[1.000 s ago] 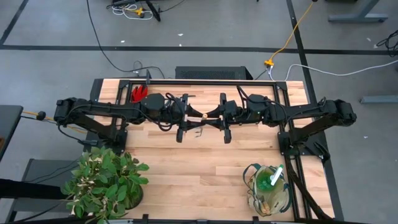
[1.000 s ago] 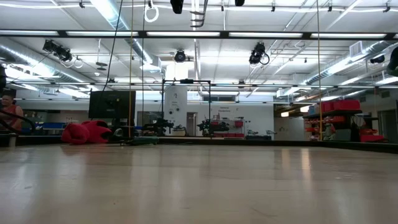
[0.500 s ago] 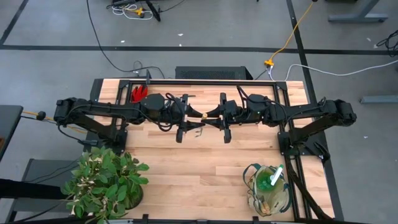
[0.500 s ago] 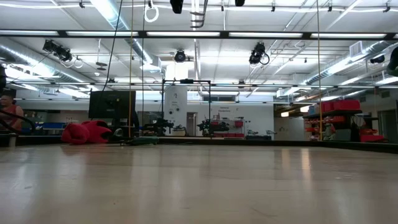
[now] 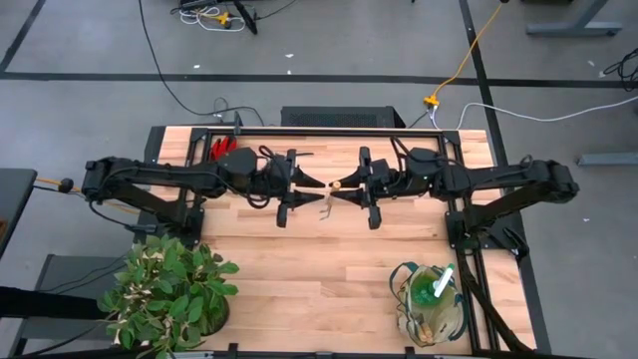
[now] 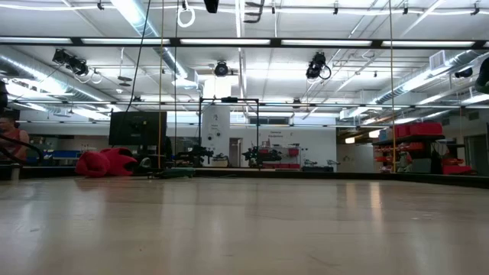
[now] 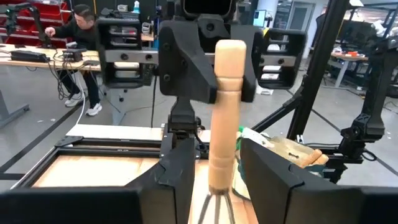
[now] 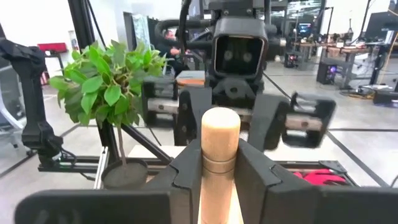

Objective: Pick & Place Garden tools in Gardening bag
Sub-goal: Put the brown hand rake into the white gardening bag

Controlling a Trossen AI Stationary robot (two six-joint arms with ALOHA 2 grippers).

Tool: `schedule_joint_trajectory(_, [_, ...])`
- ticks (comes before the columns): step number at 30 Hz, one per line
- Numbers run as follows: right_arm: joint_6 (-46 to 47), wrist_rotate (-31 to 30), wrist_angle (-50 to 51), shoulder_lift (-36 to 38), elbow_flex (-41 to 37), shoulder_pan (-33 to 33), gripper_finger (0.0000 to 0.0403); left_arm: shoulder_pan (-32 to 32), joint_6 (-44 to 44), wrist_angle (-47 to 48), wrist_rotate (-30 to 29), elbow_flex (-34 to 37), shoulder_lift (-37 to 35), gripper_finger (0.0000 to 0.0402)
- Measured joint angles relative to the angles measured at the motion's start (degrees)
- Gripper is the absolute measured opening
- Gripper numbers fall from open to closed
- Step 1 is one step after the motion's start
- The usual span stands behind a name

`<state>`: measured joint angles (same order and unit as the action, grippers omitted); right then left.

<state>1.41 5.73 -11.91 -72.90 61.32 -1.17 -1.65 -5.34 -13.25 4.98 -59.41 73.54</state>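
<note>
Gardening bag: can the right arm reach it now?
Probably yes: the gardening bag sits on its side of the table, nothing between, though the right gripper is clamped on the rake.

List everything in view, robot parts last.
rake: one, silver tines and light wooden handle, in the air between the two tools above the table's middle
gloves: red, back left of the table, under the left arm; count unclear
bag: one, beige with dark green trim, front right corner
green-and-white item: one, sticking out of the bag
potted plant: one, green, front left corner
table: one, light wood
people: at least two, one at a bench in the room behind
left tool: one, dark, part open just short of the rake's handle near the tines
right tool: one, dark, shut on the handle's end
</note>
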Motion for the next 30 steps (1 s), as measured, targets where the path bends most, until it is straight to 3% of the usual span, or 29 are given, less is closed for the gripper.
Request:
schedule_joint_trajectory(20, [-3.6, -2.5, 5.7, 3.9, 0.0, 0.0, 0.0073, -2.4, 0.0, 1.2, 0.0, -0.1, -2.3, 0.0091])
schedule_joint_trajectory(30, [-3.8, -3.5, 10.3, 7.9, 0.0, 0.0, 0.0073, -2.4, 0.1, 1.1, 0.0, -0.1, -2.4, 0.0039])
